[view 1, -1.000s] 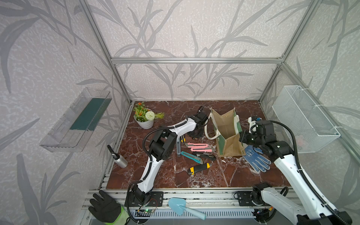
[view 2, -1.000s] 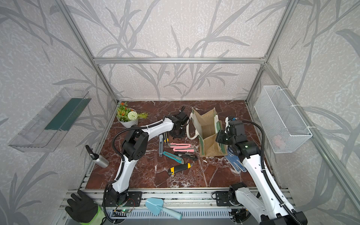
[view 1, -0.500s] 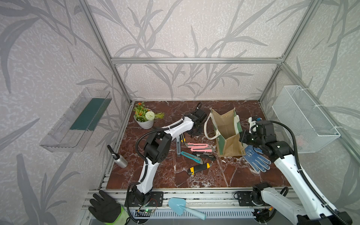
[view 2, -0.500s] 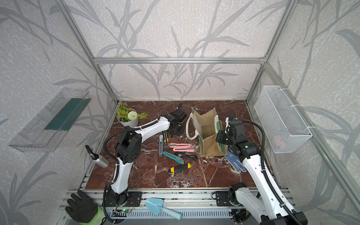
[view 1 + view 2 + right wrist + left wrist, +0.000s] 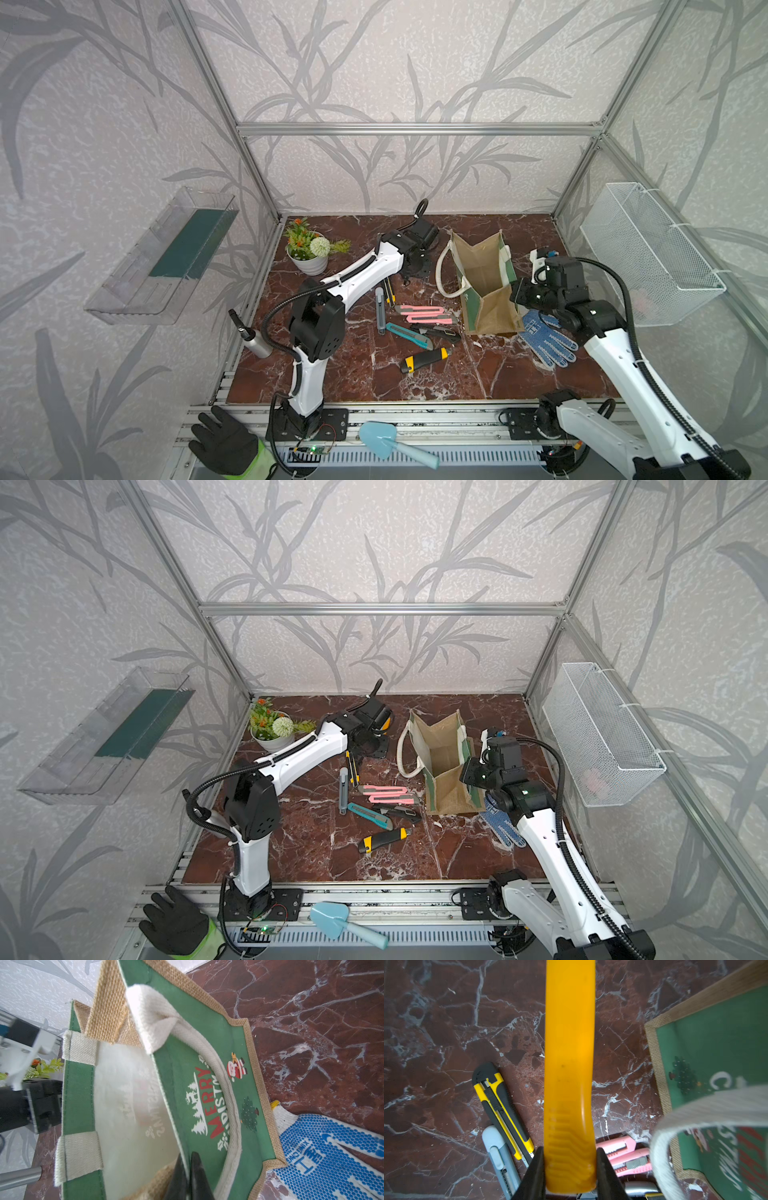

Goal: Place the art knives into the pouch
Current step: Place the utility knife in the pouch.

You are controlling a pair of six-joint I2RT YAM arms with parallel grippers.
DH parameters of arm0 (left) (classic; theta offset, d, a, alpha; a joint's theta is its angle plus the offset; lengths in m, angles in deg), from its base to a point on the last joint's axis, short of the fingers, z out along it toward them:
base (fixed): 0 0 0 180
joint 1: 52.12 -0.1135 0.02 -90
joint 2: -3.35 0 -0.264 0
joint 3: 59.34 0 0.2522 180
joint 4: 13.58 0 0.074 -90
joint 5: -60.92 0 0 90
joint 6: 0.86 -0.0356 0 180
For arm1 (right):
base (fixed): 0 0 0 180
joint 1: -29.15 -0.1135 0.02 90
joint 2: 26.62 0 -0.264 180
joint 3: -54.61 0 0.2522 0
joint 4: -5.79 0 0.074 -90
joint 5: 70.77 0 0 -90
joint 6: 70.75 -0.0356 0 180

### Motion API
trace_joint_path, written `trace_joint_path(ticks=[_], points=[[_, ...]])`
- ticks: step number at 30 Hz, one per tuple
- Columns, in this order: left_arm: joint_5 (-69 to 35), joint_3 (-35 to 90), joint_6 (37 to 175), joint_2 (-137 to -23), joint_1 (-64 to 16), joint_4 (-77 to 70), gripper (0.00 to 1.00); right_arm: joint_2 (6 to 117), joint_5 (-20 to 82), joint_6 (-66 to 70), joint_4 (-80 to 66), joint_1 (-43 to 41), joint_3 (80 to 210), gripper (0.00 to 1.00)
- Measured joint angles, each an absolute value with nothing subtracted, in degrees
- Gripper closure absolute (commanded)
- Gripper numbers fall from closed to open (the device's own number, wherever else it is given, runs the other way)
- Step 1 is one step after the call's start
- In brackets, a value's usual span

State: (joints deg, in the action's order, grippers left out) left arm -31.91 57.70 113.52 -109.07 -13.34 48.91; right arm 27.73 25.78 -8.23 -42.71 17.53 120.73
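Observation:
The art knife (image 5: pixel 569 1064) is a long orange handle, and my left gripper (image 5: pixel 569 1151) is shut on its end. In a top view only an orange sliver of that art knife (image 5: pixel 387 723) shows behind the left wrist, which hangs above the marble floor left of the pouch (image 5: pixel 482 274). The pouch (image 5: pixel 440 750) stands upright with its mouth open and its white handle drooping on the left. My right gripper (image 5: pixel 188 1157) is shut on the pouch's green wall (image 5: pixel 207 1022) at the rim, in both top views on the pouch's right side (image 5: pixel 515 293).
Several other utility knives lie left of the pouch: pink ones (image 5: pixel 424 313), a teal one (image 5: pixel 409 336), a grey one (image 5: pixel 379 305), a black-and-yellow one (image 5: pixel 424 359). A blue dotted glove (image 5: pixel 546 338) lies right of the pouch. A flower pot (image 5: pixel 311 253) stands back left, a wire basket (image 5: pixel 648 253) on the right wall.
The left arm's elbow has swung left and toward the front while its wrist stayed left of the pouch with the knife. The right arm and pouch have not moved.

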Motion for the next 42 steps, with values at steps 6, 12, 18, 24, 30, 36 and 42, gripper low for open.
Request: trace_joint_path(ticks=[6, 12, 18, 24, 30, 36, 42], points=[[-28.39, 64.5, 113.08, -106.53, -11.07, 50.9, 0.8, 27.73, 25.78, -8.41, -42.69, 17.53, 120.73, 1.0], [-26.92, 72.96, 111.59, -106.66, -7.55, 53.69, 0.8, 27.73, 25.78, -8.63, -42.67, 17.53, 120.73, 1.0], [-26.03, 80.17, 110.28, -108.11, -4.09, 55.92, 0.8, 27.73, 25.76, -8.63, -42.67, 17.53, 120.73, 1.0], [-25.0, 82.31, 109.67, -111.01, -0.86, 57.15, 0.8, 27.68, 25.71, -8.63, -42.71, 17.53, 120.73, 1.0], [-24.04, 82.31, 109.67, -113.61, 1.46, 58.72, 0.8, 27.62, 25.69, -8.65, -42.73, 17.53, 120.73, 1.0], [-23.8, 83.65, 109.37, -116.39, 1.98, 59.92, 0.75, 27.4, 25.56, -8.63, -42.86, 17.53, 120.73, 1.0], [-24.1, 90.6, 108.21, -121.7, 1.83, 62.26, 0.6, 27.31, 25.28, -8.6, -42.97, 17.53, 120.73, 1.0]])
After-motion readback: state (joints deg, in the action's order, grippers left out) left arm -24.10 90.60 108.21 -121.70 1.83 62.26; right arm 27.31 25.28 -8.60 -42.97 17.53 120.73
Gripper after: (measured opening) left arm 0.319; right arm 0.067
